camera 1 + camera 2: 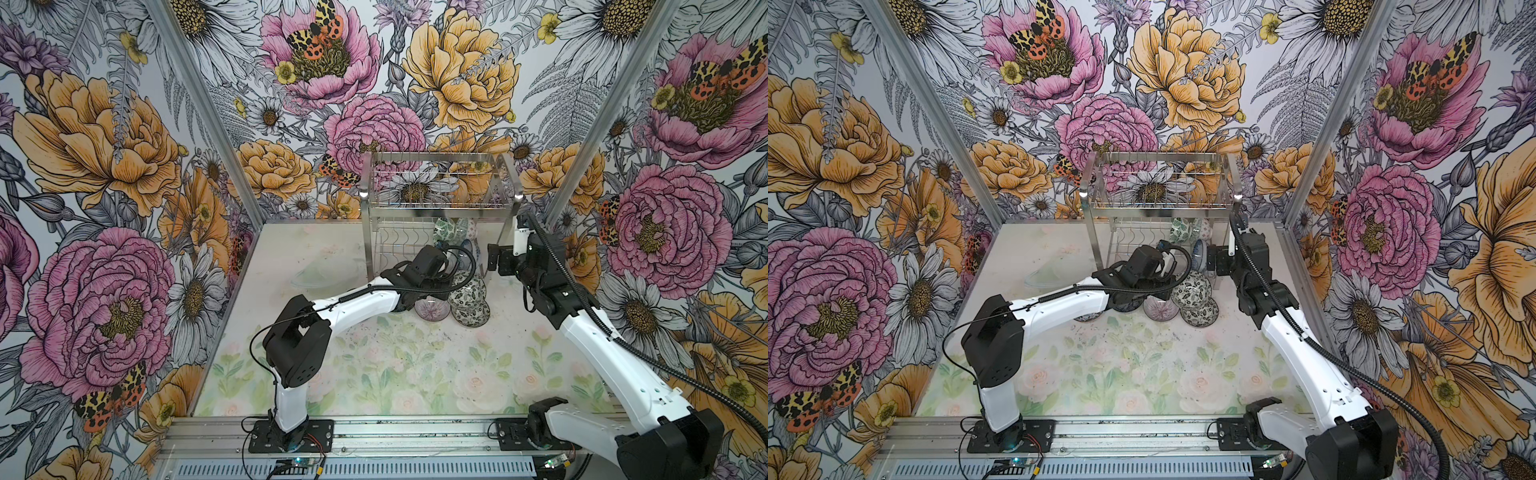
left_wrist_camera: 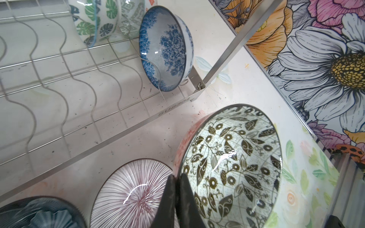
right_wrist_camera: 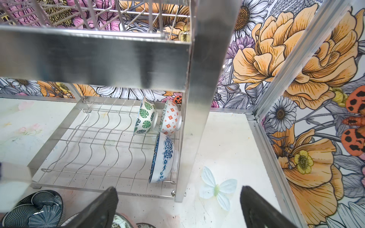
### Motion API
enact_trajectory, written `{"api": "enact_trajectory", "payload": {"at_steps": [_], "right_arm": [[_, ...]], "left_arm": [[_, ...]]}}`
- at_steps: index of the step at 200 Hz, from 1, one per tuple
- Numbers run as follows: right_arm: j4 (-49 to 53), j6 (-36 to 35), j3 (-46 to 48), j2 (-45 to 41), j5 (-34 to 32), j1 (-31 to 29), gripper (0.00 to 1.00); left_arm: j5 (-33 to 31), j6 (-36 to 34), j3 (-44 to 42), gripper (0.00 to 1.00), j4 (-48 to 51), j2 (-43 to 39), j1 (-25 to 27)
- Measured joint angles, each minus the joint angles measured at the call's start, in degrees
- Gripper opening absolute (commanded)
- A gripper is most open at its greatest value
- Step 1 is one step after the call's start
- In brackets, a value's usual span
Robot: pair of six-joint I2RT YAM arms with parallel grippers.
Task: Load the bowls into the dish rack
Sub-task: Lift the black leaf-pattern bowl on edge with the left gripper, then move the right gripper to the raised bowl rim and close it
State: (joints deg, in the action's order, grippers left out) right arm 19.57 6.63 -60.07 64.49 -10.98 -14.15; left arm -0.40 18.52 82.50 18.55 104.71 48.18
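My left gripper is shut on the rim of a black-white floral bowl, which is tilted in front of the dish rack. In both top views the wrist hides its fingers. Beside it lie a pink-lined bowl and a dark blue bowl. The rack's lower tier holds a green leaf bowl, an orange-patterned bowl and a blue floral bowl, all on edge at its right end. My right gripper hangs open and empty by the rack's right front leg.
A second black-white bowl rests on the table under the tilted one. The rack's upper basket holds no bowls. Wavy dividers to the left of the racked bowls stand free. Patterned walls close in on three sides; the right one is near my right gripper.
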Motion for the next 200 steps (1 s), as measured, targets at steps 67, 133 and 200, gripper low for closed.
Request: {"api": "enact_trajectory", "payload": {"at_steps": [67,133,200], "right_arm": [[0.4,2.2,-0.9,0.1,6.2,0.0,1.0],[0.4,6.8,-3.9,3.9,11.4,-7.7,1.0],[-3.3,13.2,-4.5,11.0,14.9,-16.4,0.95]], "left_arm": [[-4.1,0.0,-9.5,0.0,-1.2,-13.4,-5.7],[-7.8,2.3,-21.7,0.0,-4.4,-25.1,-11.0],[-9.7,4.1,-25.6,0.0,-8.8,-28.2,-12.0]]}}
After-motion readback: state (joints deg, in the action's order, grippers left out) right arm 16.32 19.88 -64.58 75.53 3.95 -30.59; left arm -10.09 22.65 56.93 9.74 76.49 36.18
